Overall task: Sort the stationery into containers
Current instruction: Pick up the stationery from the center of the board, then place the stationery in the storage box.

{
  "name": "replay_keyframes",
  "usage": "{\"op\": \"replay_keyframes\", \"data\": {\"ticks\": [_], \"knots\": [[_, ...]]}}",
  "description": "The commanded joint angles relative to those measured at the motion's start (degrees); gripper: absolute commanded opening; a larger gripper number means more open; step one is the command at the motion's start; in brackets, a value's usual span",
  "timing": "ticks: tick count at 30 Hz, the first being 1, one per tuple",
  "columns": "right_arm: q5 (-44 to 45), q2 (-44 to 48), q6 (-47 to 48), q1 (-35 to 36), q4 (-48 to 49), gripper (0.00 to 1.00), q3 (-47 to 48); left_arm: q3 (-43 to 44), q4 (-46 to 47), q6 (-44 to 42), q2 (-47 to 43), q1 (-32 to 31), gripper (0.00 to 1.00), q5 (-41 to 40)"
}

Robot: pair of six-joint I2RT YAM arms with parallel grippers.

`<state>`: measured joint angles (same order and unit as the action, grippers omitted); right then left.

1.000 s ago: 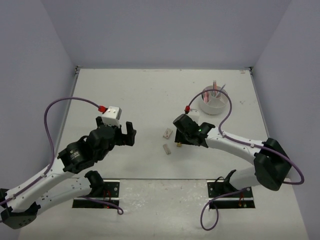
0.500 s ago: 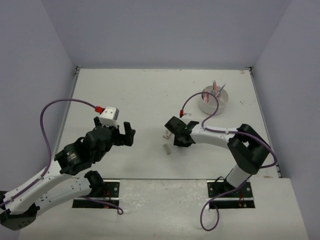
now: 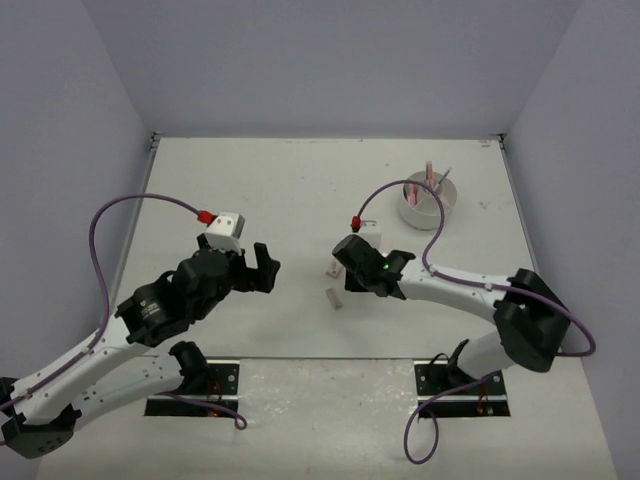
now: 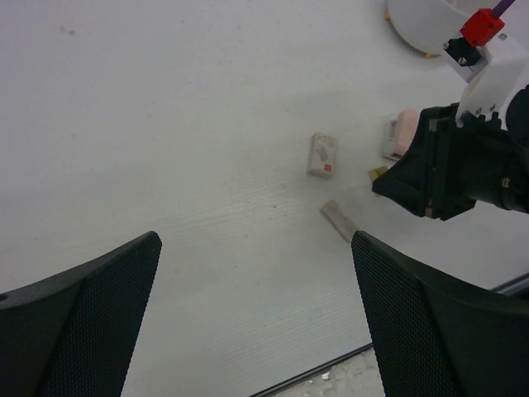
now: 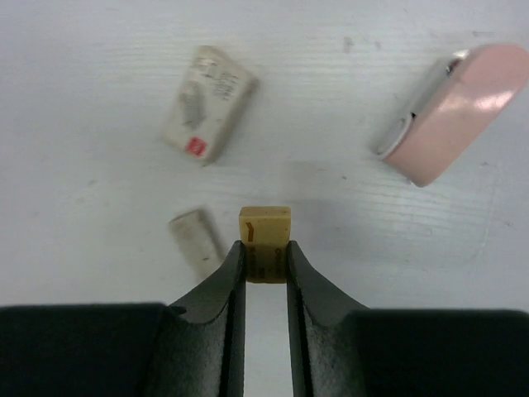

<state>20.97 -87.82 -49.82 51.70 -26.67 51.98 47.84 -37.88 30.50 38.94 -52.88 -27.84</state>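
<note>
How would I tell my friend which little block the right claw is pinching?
On the white table, find the right gripper near the middle. The tan block sits between its fingertips. It alone is yellowish: the eraser beside it is white with a red mark, the stub pale grey, the long piece pink.

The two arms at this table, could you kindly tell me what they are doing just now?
They are sorting stationery into the white tub, which already holds a few pens. The right hand is pinching a small tan eraser down at the table, beside a white eraser, a whitish stub and a pink piece lying loose. The left hand hangs open, holding nothing.
</note>
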Motion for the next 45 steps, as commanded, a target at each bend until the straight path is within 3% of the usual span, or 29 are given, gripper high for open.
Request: {"op": "replay_keyframes", "data": {"ticks": [1,6,12,25,29,34,39,42,43,44,45], "knots": [[-1.0,15.0,12.2,4.6,11.2,0.00,-3.9,-1.5,13.0,8.8,2.6,0.3,1.00,13.2],[-1.5,25.9,20.4,10.6,16.3,0.00,-7.6,-3.2,25.3,18.5,9.0,0.2,1.00,23.6],[-3.4,32.4,23.1,12.7,20.1,0.00,-10.1,-4.7,36.3,23.7,17.4,-0.2,0.88,32.8],[-4.3,36.5,23.4,13.1,21.5,0.00,-12.3,-6.8,39.8,25.3,20.1,-0.7,0.43,30.7],[-3.7,36.6,23.4,13.2,22.3,0.00,-12.2,-7.1,41.2,25.5,21.2,-0.7,0.33,32.0],[-2.3,36.7,23.5,13.2,22.7,0.00,-11.7,-7.6,42.8,25.8,22.3,-0.8,0.28,34.4],[-1.2,37.7,23.5,13.2,23.6,0.00,-12.0,-7.8,43.5,25.5,22.2,-0.7,0.01,35.3],[-0.9,37.8,23.6,13.2,23.9,0.00,-12.2,-7.1,44.0,24.3,22.3,-0.7,0.00,35.9],[-0.9,37.7,23.5,13.2,23.7,0.03,-12.2,-6.6,43.9,23.7,22.4,-0.7,0.00,36.2],[-0.9,37.5,23.5,13.2,23.2,0.32,-12.1,-6.1,43.6,22.2,22.6,-0.7,0.00,36.3],[-0.9,37.3,23.1,13.2,22.9,0.52,-12.1,-4.9,42.9,20.6,22.9,-0.7,0.00,35.9]]}}
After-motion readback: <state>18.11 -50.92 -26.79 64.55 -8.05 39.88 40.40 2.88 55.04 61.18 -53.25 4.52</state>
